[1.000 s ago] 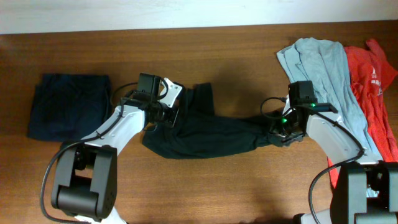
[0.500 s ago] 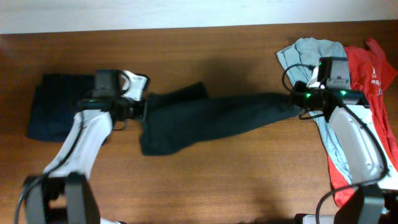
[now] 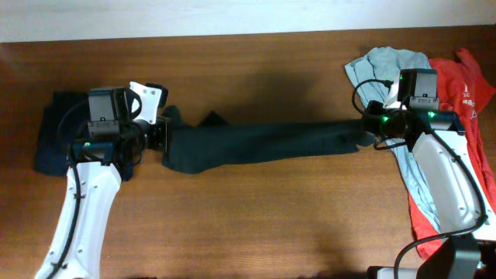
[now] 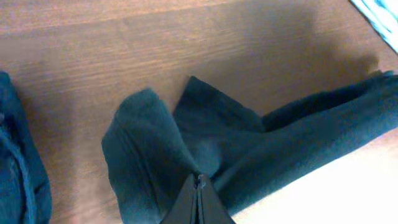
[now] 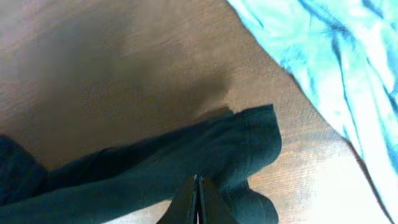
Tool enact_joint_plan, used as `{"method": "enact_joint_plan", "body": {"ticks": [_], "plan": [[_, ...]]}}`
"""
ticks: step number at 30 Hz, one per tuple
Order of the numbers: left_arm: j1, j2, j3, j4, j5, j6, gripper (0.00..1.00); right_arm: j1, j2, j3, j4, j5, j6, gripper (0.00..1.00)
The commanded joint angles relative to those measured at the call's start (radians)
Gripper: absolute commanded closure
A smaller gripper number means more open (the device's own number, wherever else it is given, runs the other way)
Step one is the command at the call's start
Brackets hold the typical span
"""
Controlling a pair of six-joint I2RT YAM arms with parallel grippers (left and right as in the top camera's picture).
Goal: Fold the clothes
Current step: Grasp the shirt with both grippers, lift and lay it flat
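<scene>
- Left gripper, seen from overhead, is pinched shut on the left end of the black garment. The right gripper is likewise clamped on the garment's right end.
- From overhead, the black garment stretches between the two grippers as a long, narrow band across the middle of the wooden table, wider and bunched at its left end.
- A folded navy garment lies at the table's far left, partly under the left arm. A pale blue garment and a red garment lie side by side at the far right, the blue one nearer the middle.
- In the left wrist view, the left gripper has its fingers pressed together with dark fabric nipped between the tips. The black garment fans out from them in two rumpled lobes and trails off to the right. The navy garment shows at the left edge.
- In the right wrist view, the right gripper is closed tight on the black garment, whose hemmed end curls just past the tips. The pale blue garment fills the upper right corner, apart from the black one.
</scene>
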Motion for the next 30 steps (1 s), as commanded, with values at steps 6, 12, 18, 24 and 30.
{"method": "enact_joint_plan", "body": {"ticks": [6, 12, 18, 24, 30], "plan": [[0.007, -0.264, 0.066, -0.071, 0.003, -0.027, 0.99, -0.006, -0.139, 0.013, -0.03, -0.024, -0.06, 0.96], [0.007, -0.464, 0.241, -0.057, -0.023, -0.027, 0.99, -0.006, -0.464, 0.03, 0.039, -0.024, -0.059, 0.96], [0.007, -0.54, 0.305, -0.058, -0.023, -0.027, 1.0, -0.006, -0.686, 0.03, 0.069, -0.024, -0.059, 0.96], [0.007, -0.573, 0.315, -0.074, -0.025, -0.027, 1.0, -0.006, -0.766, 0.03, 0.043, -0.063, -0.059, 0.96], [0.007, -0.434, 0.314, -0.143, -0.128, -0.027, 1.0, -0.006, -0.608, 0.03, 0.02, -0.084, -0.058, 0.96]]}}
